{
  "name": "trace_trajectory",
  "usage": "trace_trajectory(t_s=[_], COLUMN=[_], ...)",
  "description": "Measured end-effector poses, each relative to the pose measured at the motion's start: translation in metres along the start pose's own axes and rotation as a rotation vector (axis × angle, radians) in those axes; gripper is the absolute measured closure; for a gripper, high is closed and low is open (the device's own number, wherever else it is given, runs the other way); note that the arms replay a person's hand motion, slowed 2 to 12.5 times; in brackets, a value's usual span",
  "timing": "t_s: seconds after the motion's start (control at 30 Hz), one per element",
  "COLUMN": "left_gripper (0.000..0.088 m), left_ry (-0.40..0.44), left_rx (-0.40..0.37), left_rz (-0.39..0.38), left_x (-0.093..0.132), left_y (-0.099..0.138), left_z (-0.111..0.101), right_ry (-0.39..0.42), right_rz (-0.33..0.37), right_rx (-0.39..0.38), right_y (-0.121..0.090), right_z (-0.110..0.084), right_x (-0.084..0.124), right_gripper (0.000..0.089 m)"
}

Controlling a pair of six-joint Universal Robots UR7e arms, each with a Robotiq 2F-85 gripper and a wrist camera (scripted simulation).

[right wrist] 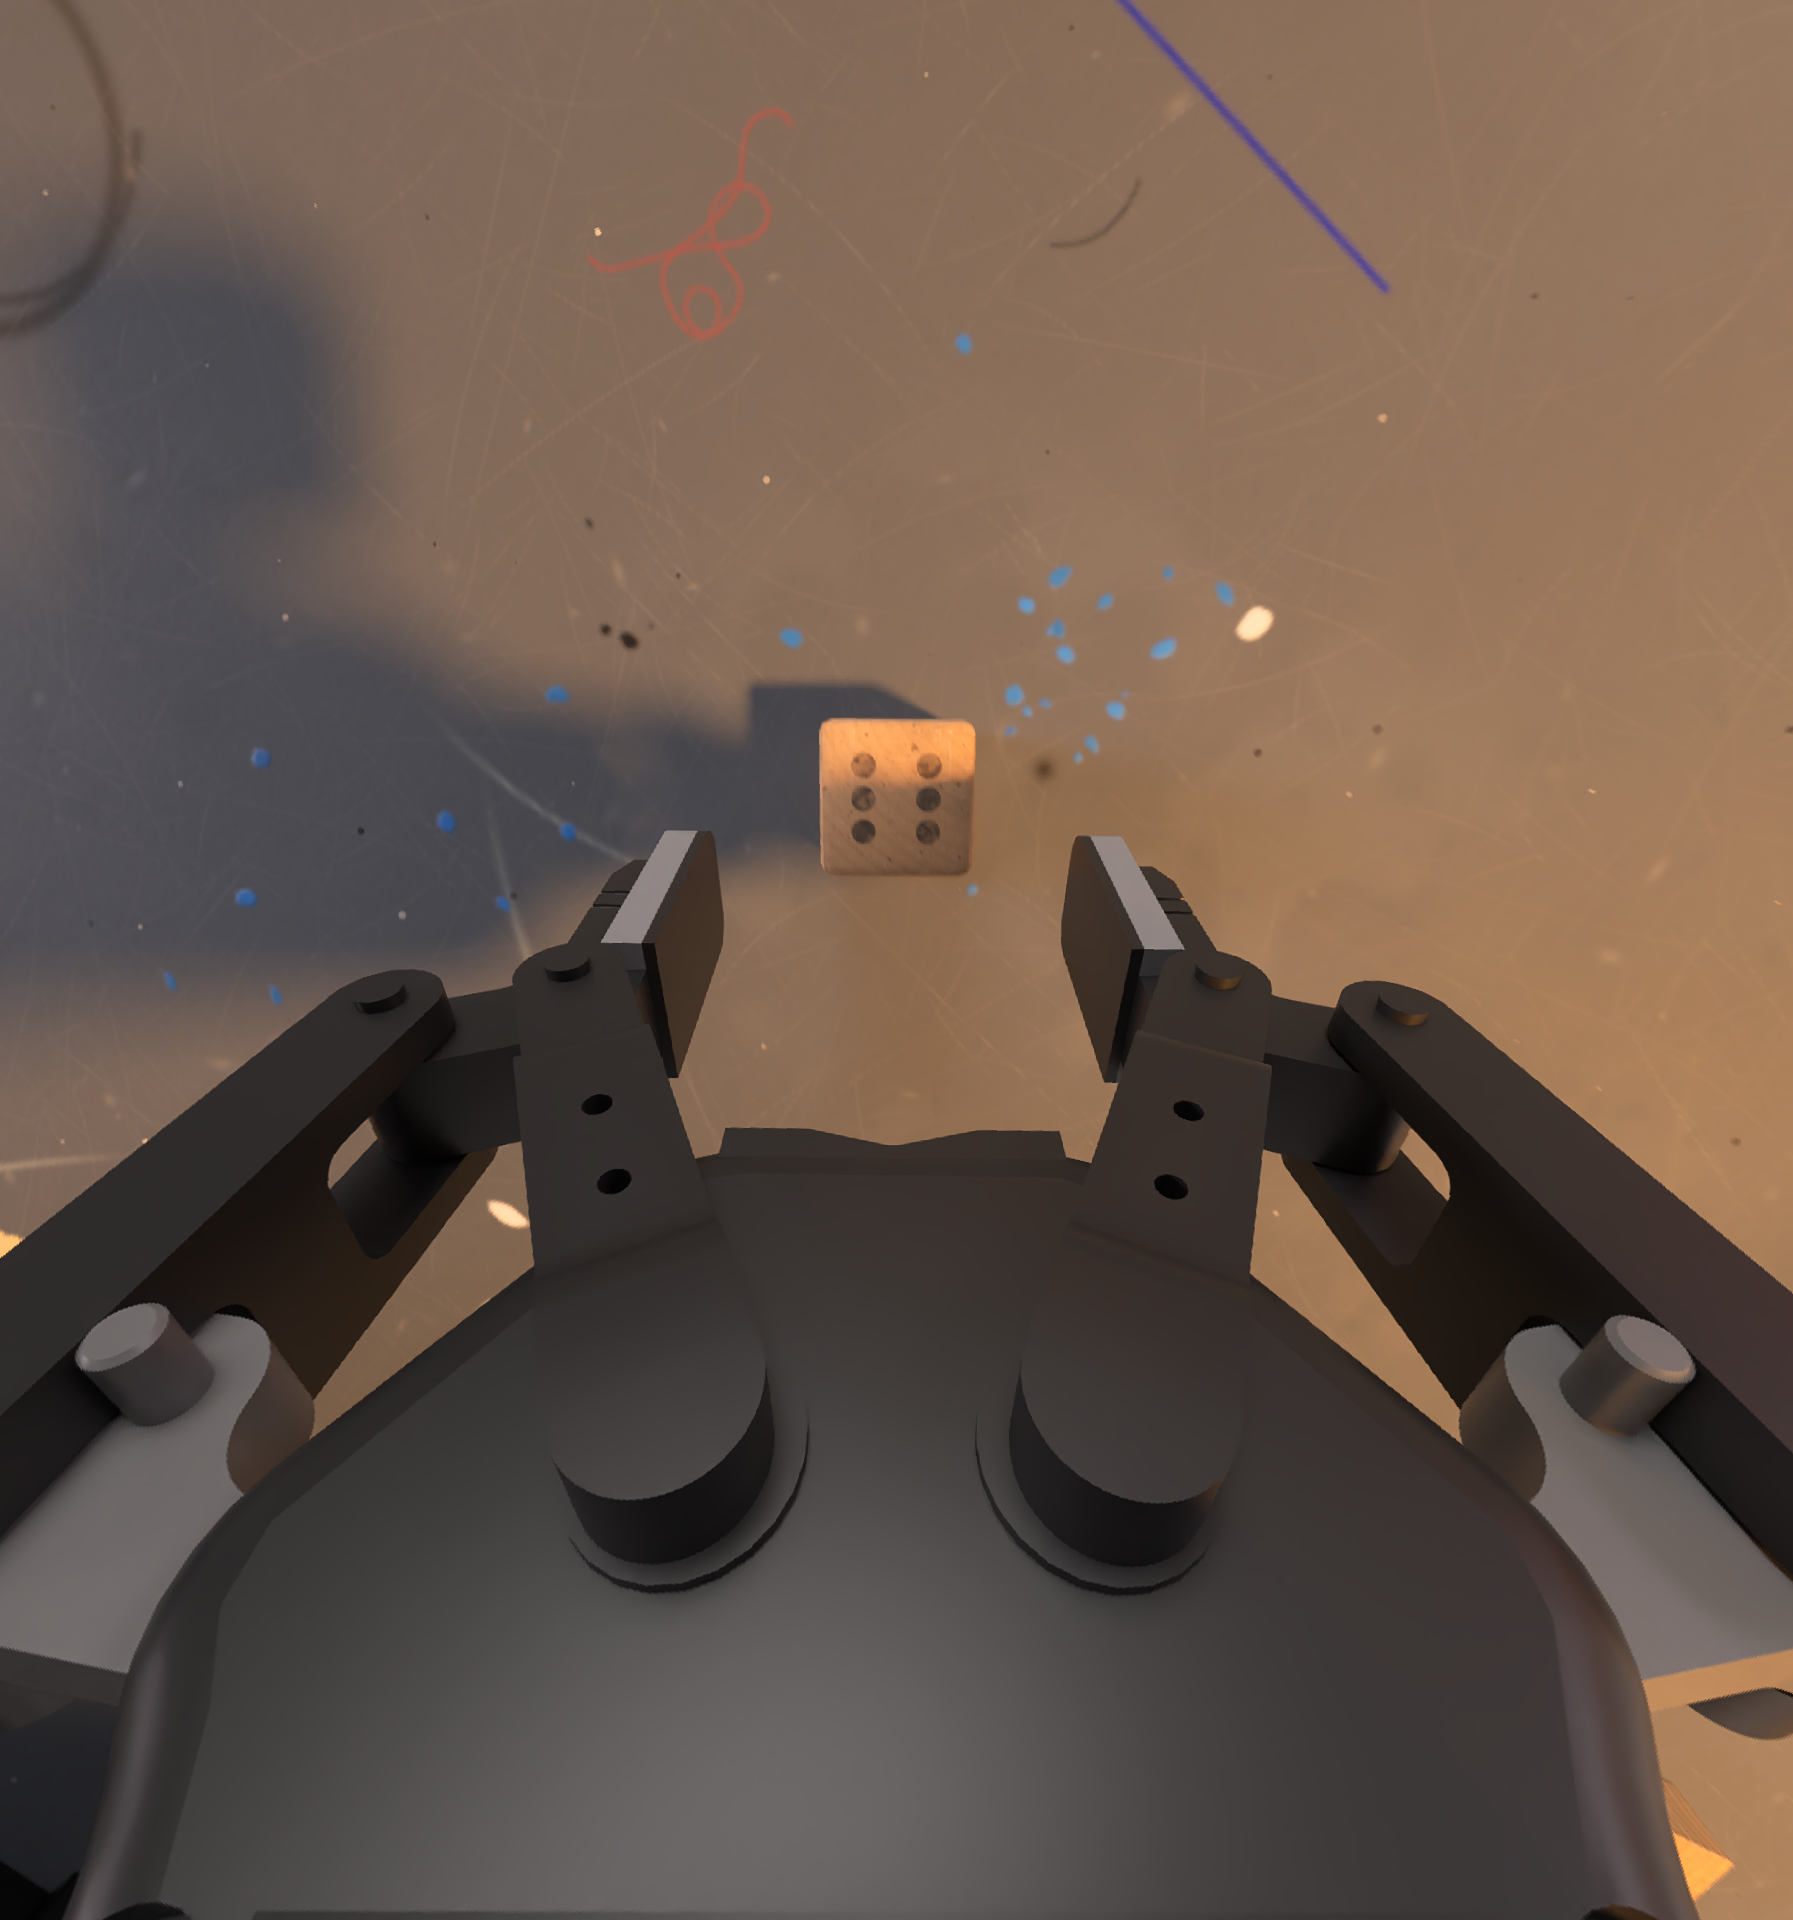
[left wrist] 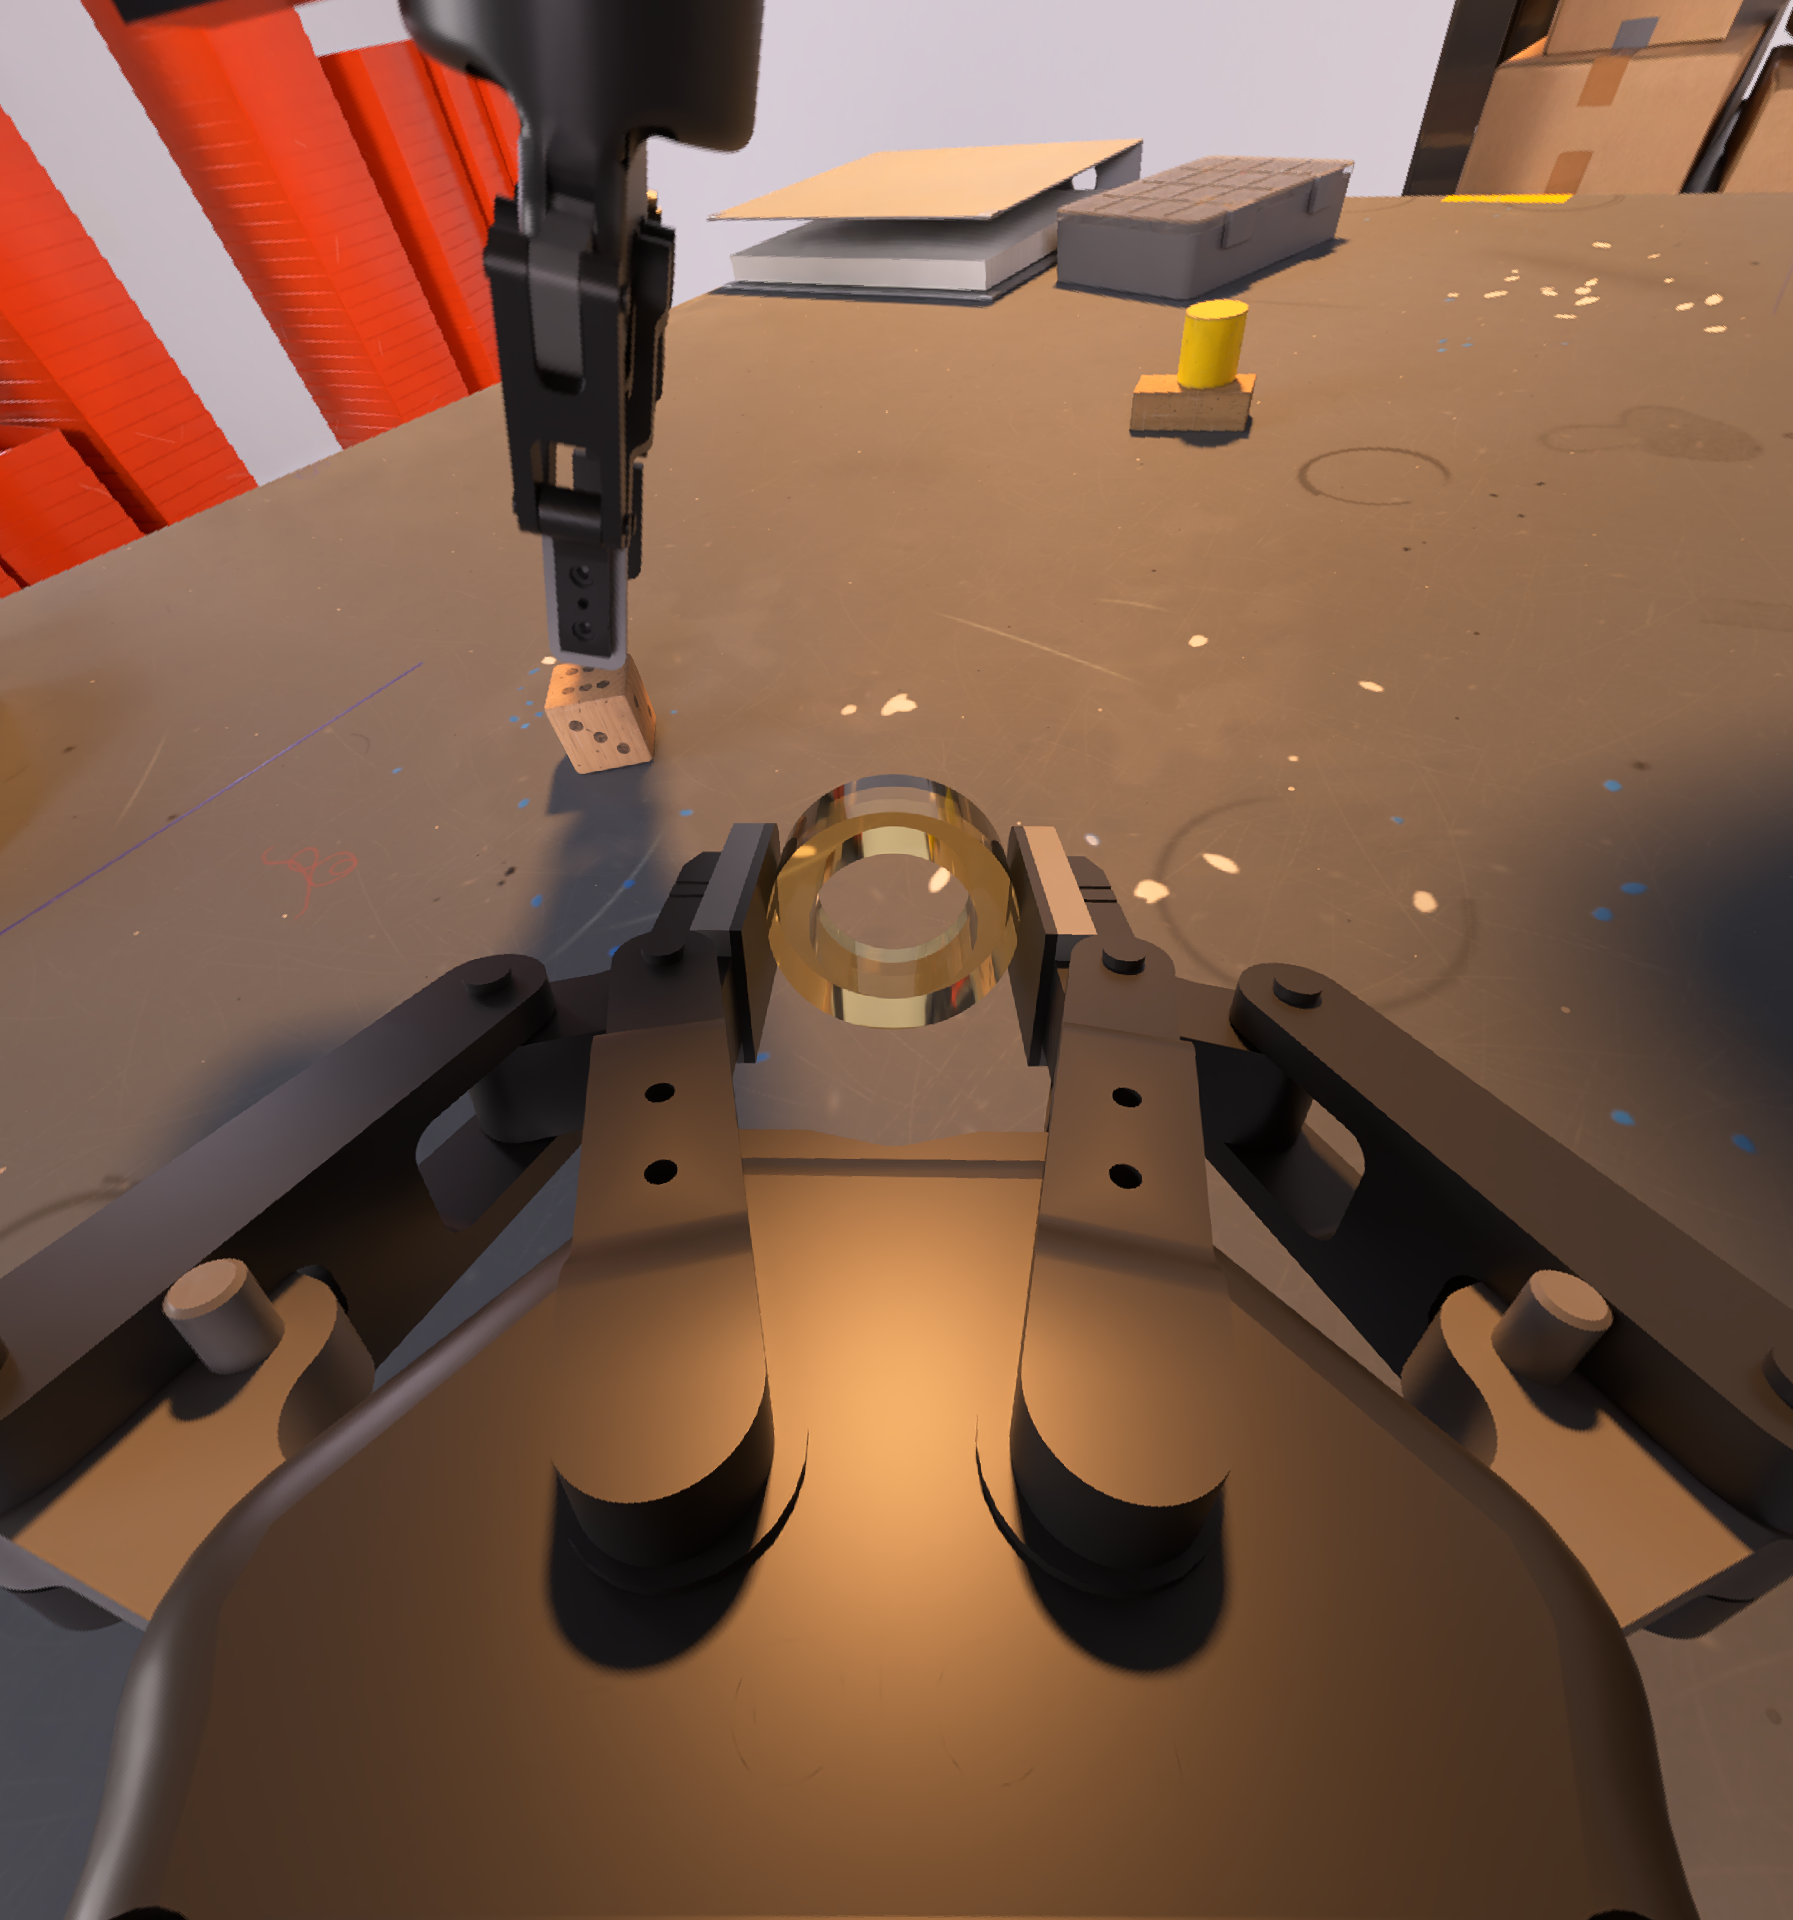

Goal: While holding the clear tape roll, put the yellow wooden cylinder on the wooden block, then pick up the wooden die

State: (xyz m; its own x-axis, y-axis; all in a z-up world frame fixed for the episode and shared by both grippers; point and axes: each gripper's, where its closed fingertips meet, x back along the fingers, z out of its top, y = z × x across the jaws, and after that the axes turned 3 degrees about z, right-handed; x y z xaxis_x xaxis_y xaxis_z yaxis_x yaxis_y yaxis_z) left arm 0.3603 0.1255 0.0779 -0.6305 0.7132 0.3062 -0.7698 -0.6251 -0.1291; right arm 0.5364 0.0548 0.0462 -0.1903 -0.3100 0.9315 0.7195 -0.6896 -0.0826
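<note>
Tape roll gripped by the left pincer; right pincer spread above the wooden die.

The clear tape roll [left wrist: 892, 902] is clamped between the two pads of the left pincer [left wrist: 894, 914] and is held clear of the scuffed brown table [left wrist: 975, 582]. The yellow wooden cylinder [left wrist: 1212, 344] is seen standing upright on the wooden block [left wrist: 1191, 402], well apart, towards the far side of the table. The wooden die [right wrist: 896, 797] is seen resting on the table with its six-pip face up, and the right pincer [right wrist: 892, 940] is poised directly over it with its jaws parted and nothing held. Beyond the block, a grey compartment box [left wrist: 1209, 227] and a binder [left wrist: 923, 223] are seen.
</note>
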Motion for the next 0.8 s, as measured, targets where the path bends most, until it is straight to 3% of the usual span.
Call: trace_trajectory(t_s=[0.33,0.57,0.8], left_gripper=[0.0496,0.0496,0.0496], left_ry=[0.007,0.013,0.016], left_rx=[0.01,0.013,0.015], left_rz=[-0.003,0.003,0.012], left_x=[0.0,0.002,0.005], left_y=[-0.002,-0.005,-0.009], left_z=[0.0,0.001,0.001], right_ry=[-0.041,-0.107,-0.114], right_rz=[0.023,-0.027,-0.013], right_rx=[-0.045,-0.03,-0.007], right_y=[-0.005,0.002,0.0], right_z=[0.011,0.006,0.007], right_x=[-0.028,-0.039,-0.04], right_gripper=[0.0317,0.0325,0.0443])
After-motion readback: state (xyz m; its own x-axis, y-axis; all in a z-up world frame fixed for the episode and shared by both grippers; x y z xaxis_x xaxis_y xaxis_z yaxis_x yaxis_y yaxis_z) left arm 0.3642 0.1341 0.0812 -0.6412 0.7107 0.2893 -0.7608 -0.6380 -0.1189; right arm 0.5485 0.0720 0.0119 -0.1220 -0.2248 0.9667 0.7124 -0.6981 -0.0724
